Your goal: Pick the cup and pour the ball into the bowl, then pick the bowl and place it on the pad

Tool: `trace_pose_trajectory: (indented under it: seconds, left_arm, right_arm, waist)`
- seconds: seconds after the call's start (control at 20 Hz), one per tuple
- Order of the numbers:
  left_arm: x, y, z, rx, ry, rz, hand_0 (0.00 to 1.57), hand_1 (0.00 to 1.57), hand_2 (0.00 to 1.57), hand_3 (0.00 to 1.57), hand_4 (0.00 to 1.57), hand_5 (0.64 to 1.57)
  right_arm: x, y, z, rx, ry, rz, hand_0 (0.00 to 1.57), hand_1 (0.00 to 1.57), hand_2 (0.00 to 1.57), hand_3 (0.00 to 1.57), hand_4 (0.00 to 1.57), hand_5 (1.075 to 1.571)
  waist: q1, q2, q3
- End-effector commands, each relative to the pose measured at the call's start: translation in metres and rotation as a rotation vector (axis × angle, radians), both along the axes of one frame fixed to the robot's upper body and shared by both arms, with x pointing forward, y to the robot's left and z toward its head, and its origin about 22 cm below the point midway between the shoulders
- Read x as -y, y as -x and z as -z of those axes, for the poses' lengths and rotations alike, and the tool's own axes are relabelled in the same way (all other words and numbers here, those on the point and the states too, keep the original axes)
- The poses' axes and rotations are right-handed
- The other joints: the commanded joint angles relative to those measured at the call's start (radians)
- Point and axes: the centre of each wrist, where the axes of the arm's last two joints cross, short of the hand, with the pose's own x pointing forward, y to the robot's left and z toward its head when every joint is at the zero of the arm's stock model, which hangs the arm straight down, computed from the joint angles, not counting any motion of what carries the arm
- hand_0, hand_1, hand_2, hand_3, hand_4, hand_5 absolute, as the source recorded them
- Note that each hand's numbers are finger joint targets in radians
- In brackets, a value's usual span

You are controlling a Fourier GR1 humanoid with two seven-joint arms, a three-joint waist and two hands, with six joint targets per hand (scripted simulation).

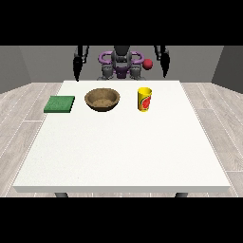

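Front view: white table (123,156), near half bare. Further back, row of three: green pad (60,104) at left, brown bowl (102,99) in middle, yellow cup (144,99) upright to right, all apart. Ball not visible in cup from here. Beyond far edge, hand at view's left (76,70) and hand at view's right (165,70) hang off table; finger state impossible to tell. Red ball (148,63) beside torso.

A yellow cup (144,99) with a red mark, a brown bowl (102,99), a green pad (60,104), a white table (123,147).
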Motion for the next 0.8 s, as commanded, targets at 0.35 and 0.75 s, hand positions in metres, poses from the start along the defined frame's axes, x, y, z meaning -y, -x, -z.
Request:
trace_pose_trajectory:
  seconds: [0.35, 0.75]
  left_arm:
    - [0.023, -0.017, -0.066, 0.136, 0.18, 0.081, 0.0, 0.0, 0.0, 0.0, 0.0, 1.535]
    - [0.028, 0.004, -0.07, -0.12, 0.342, 0.047, 0.0, 0.0, 0.0, 0.0, 0.0, 1.544]
  right_arm:
    - [-0.06, -0.02, -0.078, 0.2, -0.137, -0.146, 0.0, 0.0, 0.0, 0.0, 0.98, 1.57]
    - [-0.138, 0.022, -0.082, -0.148, -0.249, -0.131, 0.0, 0.0, 0.0, 0.0, 0.58, 1.568]
  waist:
    - [0.025, -0.444, -0.0101]
    - [0.005, -0.543, -0.0056]
